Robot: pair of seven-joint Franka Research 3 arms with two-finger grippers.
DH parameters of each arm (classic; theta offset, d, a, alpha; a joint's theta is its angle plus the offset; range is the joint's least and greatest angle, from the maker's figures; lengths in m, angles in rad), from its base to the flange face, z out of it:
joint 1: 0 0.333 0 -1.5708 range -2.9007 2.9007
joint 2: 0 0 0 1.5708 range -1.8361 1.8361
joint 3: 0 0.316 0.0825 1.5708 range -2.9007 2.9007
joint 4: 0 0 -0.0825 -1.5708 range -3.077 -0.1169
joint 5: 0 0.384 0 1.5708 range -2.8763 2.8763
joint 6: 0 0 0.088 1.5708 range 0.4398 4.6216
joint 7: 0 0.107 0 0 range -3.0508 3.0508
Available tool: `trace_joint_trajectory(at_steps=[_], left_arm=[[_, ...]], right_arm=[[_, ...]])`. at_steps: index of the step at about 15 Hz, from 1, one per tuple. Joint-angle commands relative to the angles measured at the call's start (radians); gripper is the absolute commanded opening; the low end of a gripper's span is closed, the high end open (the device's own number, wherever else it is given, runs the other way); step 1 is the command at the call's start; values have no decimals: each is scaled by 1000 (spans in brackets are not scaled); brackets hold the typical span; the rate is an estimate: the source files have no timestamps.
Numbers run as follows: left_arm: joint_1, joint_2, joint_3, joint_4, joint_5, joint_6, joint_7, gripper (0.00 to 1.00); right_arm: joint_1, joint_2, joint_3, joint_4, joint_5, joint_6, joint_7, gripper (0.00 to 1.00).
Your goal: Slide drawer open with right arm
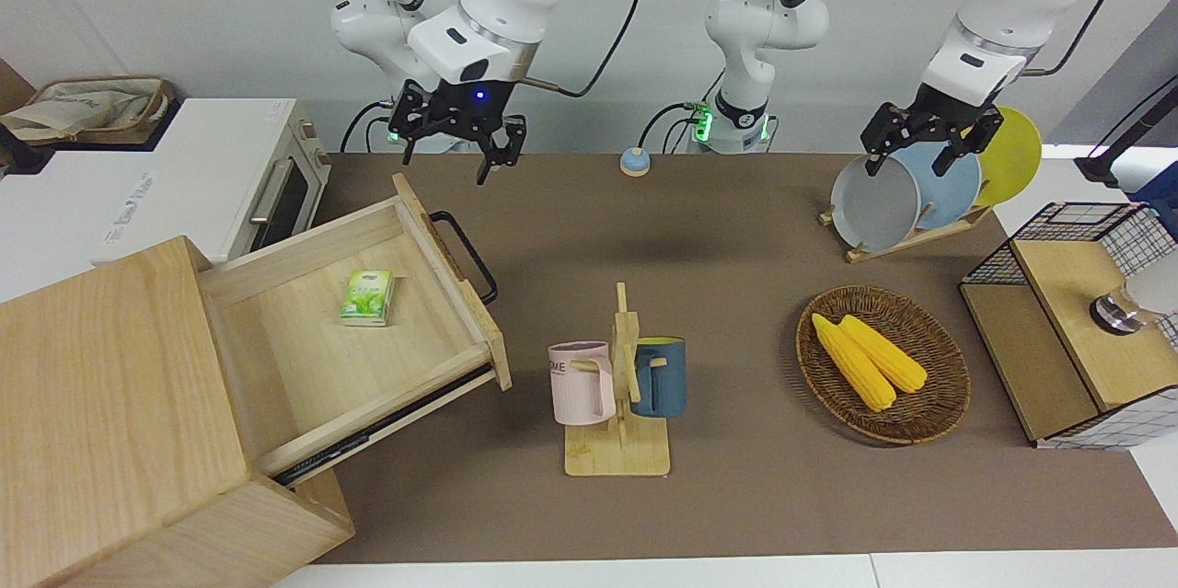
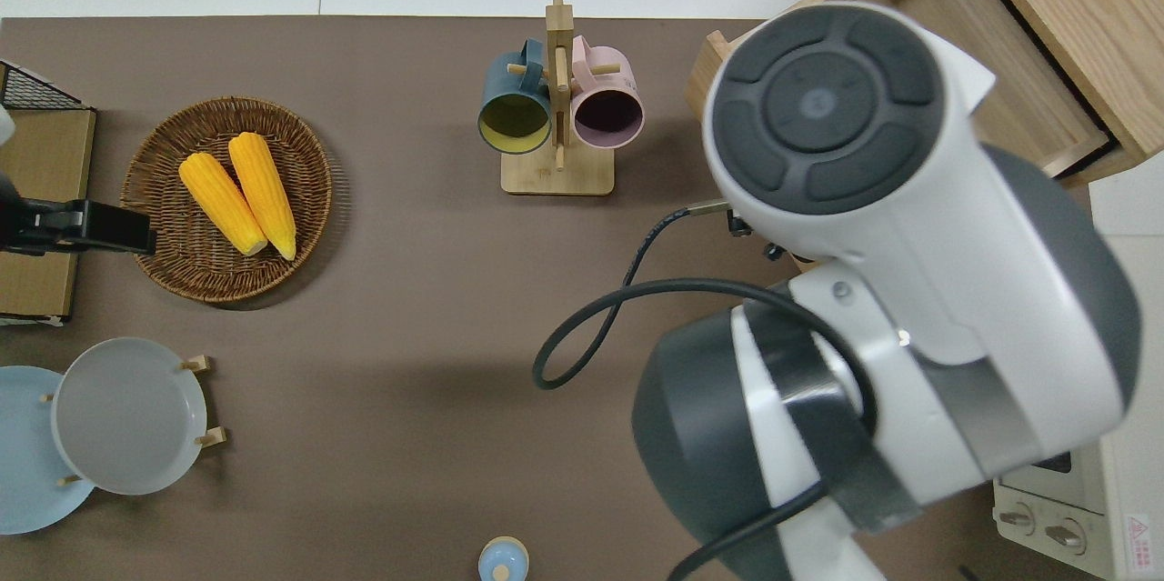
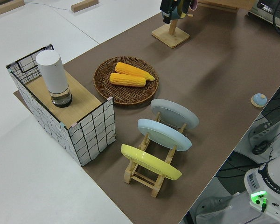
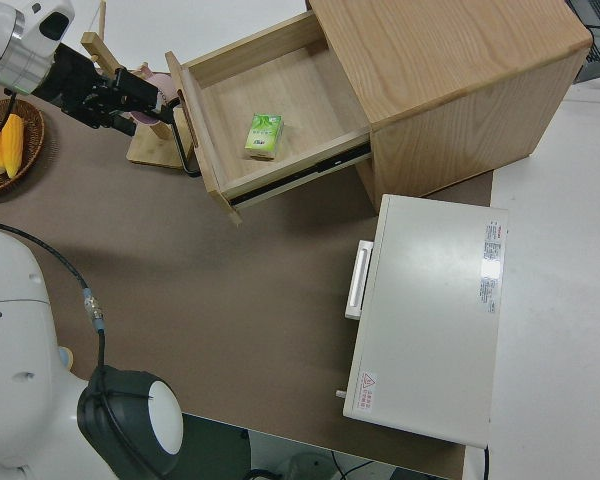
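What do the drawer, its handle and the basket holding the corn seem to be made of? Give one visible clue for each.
Drawer: pale, unpainted wood, with visible grain.
Handle: probably metal with a matte black finish; it is a thin, bent bar.
Basket: woven brown wicker or rattan, judging by the ribbed weave on its rim.

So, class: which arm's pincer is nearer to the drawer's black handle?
Right. The right pincer hangs open, raised clear of the drawer handle at that end of the table. The left pincer is at the plate rack, at the opposite end.
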Motion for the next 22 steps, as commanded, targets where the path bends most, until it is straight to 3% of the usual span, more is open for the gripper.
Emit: trace_joint_trajectory(at_steps=[1,7,13,17,22], left_arm=[[-17,13,17,20,12,0,7,998],[-17,13,17,20,12,0,7,998],[-17,13,17,20,12,0,7,995],[-17,13,17,20,12,0,7,995],[-17,13,17,20,12,0,7,995]], right_arm=[[-74,-39,12,-24,134,22,-15,983],[-206,-68,3,-44,266,22,-199,983],[-226,-68,-106,-50,381,37,-213,983],[-284,-66,-113,-67,436,63,-218,985],[-310,-66,-122,-82,450,132,-355,985]])
